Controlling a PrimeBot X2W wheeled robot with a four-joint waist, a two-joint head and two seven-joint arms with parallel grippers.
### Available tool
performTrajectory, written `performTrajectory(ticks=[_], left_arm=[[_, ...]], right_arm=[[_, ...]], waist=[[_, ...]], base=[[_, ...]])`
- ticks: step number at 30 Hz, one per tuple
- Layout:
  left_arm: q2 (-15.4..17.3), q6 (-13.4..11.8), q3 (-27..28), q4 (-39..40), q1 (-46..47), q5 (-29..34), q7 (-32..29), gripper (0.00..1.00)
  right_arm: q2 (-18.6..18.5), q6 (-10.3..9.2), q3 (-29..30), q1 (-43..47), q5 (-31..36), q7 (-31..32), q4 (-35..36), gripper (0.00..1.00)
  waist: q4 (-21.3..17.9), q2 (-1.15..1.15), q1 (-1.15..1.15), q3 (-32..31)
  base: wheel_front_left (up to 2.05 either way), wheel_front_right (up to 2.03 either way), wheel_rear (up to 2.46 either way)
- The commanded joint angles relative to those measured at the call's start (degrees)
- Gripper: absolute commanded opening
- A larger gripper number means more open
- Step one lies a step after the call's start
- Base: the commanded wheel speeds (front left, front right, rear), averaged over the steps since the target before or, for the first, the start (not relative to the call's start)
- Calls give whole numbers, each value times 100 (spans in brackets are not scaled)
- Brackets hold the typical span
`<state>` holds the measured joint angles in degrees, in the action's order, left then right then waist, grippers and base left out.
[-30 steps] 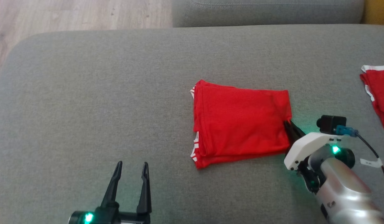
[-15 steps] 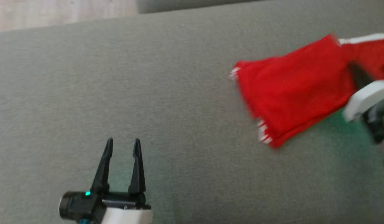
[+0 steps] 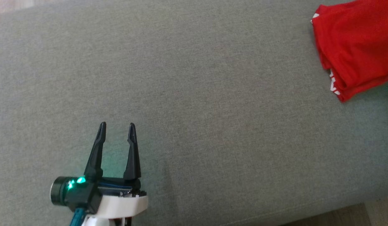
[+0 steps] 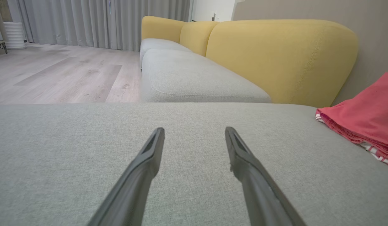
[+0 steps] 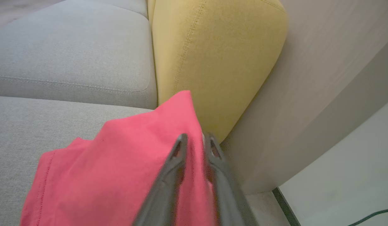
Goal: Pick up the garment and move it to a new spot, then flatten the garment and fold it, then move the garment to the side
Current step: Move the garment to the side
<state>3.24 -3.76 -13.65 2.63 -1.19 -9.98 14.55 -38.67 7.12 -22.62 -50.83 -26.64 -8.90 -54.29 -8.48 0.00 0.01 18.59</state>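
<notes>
Nearest the robot, the left gripper [image 3: 117, 124] hovers over the bare grey cushion [image 3: 212, 110], fingers spread wide and empty, with the folded red garment [image 3: 357, 47] well apart from it at the cushion's far right end. The right gripper [image 5: 195, 139] is the nearer arm (by a long way): its fingers are pinched onto the garment's right edge, and the cloth drapes away from them leftward, white-striped hem last. Just beyond the pinch stands the yellow backrest [image 5: 212, 56], so I judge little cushion remains on that side for setting down.

garment [image 3: 354, 47]: thin red knit cloth, matt. sofa seat [image 3: 197, 94]: coarse grey weave. left gripper [image 3: 117, 125]: matt black plastic.
</notes>
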Motion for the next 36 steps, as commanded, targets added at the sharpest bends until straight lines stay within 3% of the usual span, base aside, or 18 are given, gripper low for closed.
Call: performTrajectory(ticks=[1, 8, 11, 27, 30, 36], left_arm=[[-36, -57, 182, 60, 172, 110, 45, 100], [-36, -5, 203, -157, 190, 67, 45, 100], [-36, -8, 215, -192, 111, -27, 45, 100], [-36, -104, 201, -417, -590, -312, 45, 100], [-36, -102, 270, -427, -721, -271, 45, 100], [-36, -100, 515, -429, -1039, -134, 45, 100]], right_arm=[[-162, 36, 53, -8, 127, -202, 101, 100], [360, 36, 258, 551, 299, -526, 302, 100], [717, 36, 382, 1099, 325, -594, 696, 100], [2896, 36, 1422, 4946, 939, -609, 4128, 100], [3120, 36, 1560, 5466, 1155, -609, 4582, 100], [3204, 36, 1512, 6061, 1582, -609, 4907, 100]], waist=[[-42, 0, -1, 20], [26, 0, -1, -282], [114, 0, -1, -517], [914, 0, -1, -2075], [985, 0, -1, -2228], [1044, 0, -1, -2414]], base=[[0, 0, 0], [0, 0, 0], [0, 0, 0], [0, 0, 0], [0, 0, 0], [0, 0, 0]])
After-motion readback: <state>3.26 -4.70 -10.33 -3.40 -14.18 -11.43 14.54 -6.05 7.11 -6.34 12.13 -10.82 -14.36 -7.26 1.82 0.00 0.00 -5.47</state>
